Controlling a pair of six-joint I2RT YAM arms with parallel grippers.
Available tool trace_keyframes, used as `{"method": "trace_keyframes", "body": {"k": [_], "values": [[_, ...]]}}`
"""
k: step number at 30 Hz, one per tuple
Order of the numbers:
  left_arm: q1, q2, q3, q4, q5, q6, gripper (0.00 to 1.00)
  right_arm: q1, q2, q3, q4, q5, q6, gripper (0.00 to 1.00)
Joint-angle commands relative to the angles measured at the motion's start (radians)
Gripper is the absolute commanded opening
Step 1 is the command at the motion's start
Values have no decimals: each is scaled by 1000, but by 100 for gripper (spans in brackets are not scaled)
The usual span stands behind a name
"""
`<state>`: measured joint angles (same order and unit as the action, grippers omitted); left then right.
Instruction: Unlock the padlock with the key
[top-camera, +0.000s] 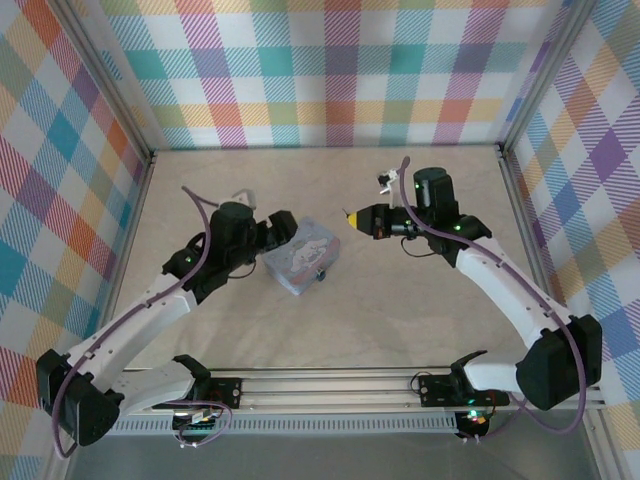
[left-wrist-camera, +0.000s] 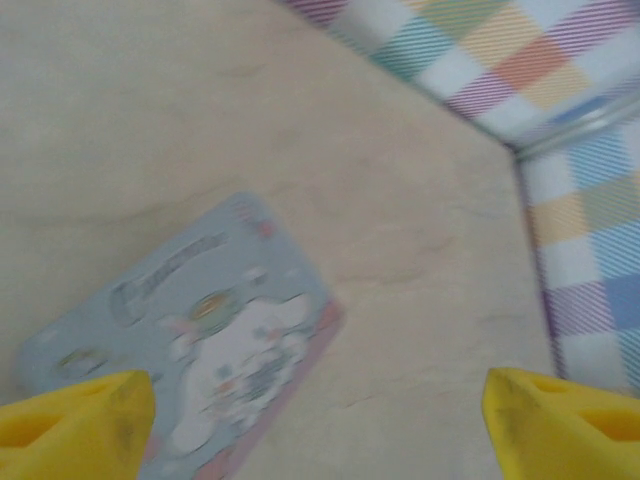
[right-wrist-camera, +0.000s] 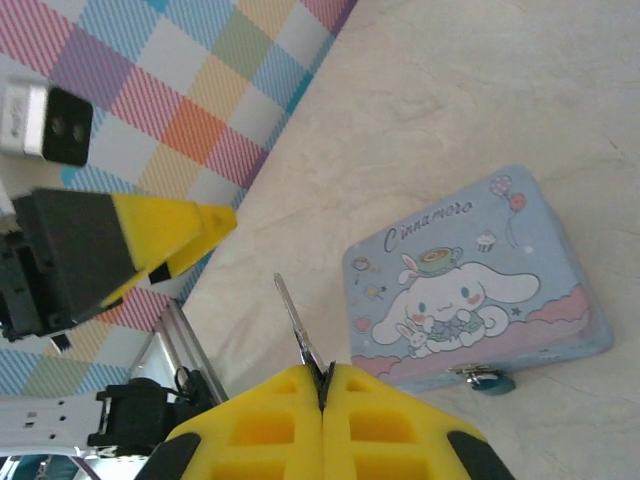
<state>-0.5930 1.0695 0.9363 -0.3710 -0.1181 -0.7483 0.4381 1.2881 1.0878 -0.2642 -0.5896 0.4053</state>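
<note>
The padlock (right-wrist-camera: 490, 381), tiny and dark with a bluish bit, sits at the clasp on the front edge of the pale blue tin (right-wrist-camera: 470, 280), touching it. The key (right-wrist-camera: 298, 325), a slim silver blade, juts tilted from the right gripper (right-wrist-camera: 322, 375), pinched there, near the tin but apart.

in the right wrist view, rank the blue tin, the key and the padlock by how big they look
1. blue tin
2. key, blade only; nearest the camera, so this rank is unsure
3. padlock
</note>
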Motion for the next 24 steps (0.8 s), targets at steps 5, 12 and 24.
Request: {"method": "trace_keyframes", "body": {"k": [5, 12, 24], "values": [[59, -50, -133, -152, -42, -234, 91, -1, 56, -23, 5, 19, -9, 1], [116, 68, -209, 50, 154, -293, 91, -1, 52, -34, -11, 38, -20, 1], [124, 269, -199, 221, 258, -299, 94, -1, 48, -29, -21, 47, -24, 1]]}}
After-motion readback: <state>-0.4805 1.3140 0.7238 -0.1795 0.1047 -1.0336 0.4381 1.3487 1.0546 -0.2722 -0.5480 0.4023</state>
